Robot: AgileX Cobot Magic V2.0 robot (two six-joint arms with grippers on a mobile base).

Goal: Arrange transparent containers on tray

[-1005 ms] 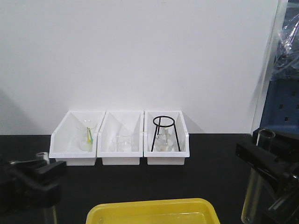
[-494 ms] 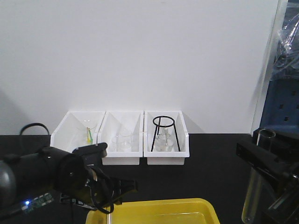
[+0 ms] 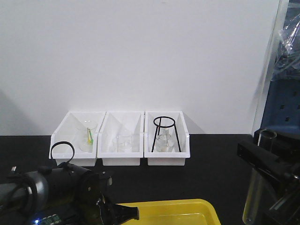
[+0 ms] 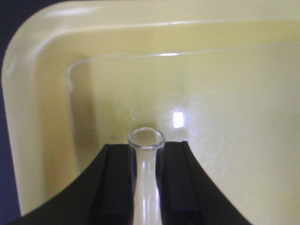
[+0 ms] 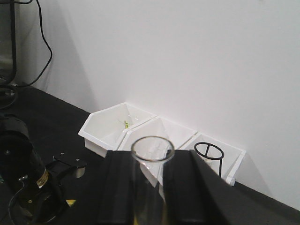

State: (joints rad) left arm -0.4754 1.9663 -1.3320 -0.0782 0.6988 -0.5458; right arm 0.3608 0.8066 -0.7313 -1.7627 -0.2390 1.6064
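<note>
Though the front view cuts the tray (image 3: 187, 208) off at the bottom edge and shows only its far rim, the left wrist view fills in one rounded corner and a bare stretch of floor. The left gripper (image 4: 146, 152) has its black jaws closed tight on the left tube (image 4: 146, 187), whose open rim points into that corner, over the floor. Whether glass touches plastic cannot be told. The tube's other end runs out of frame. From the front, the left arm's dark body makes its jaws and tube hard to pick out. The right gripper (image 5: 152, 161) likewise pinches the right tube (image 5: 151, 197), upright, off to the right of the tray and apart from it. Its round bottom is cut off in the wrist view. Three white bins (image 3: 120, 138) stand against the wall, a wire stand (image 3: 165, 133) in the rightmost, and their glassware is too blurred to name. Black table (image 3: 211, 173) lies open between bins and tray.
</note>
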